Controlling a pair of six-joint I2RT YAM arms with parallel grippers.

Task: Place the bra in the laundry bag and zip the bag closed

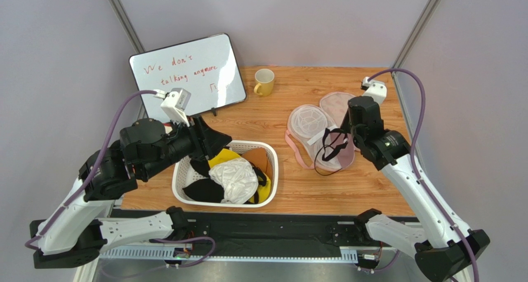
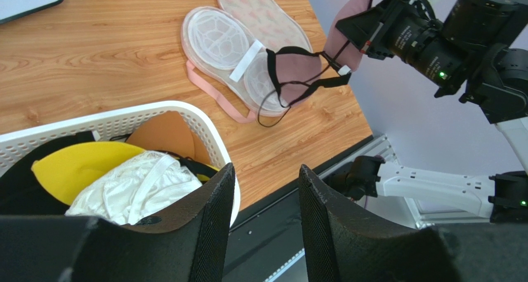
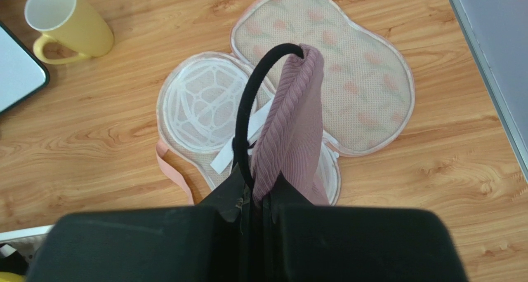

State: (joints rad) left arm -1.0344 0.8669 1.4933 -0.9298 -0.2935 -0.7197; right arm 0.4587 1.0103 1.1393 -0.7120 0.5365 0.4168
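Right pincer (image 3: pixel 257 198) is clamped on the pink bra (image 3: pixel 291 127), which hangs over the opened laundry bag (image 3: pixel 372 90) lying on the desk (image 3: pixel 111 146). Left pincer (image 2: pixel 266 201) stands half open, empty, above the white basket (image 2: pixel 155 107).

Pink black-trimmed bra (image 3: pixel 297 127), cream laundry bag (image 3: pixel 365 90) with pink print, yellow mug (image 3: pixel 80 34), white basket (image 2: pixel 74 126)

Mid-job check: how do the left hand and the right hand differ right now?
The left hand stands open and empty; the right hand is shut on the bra. The left hand hangs over the white basket, while the right hand holds above the unzipped laundry bag. Both are off the table.
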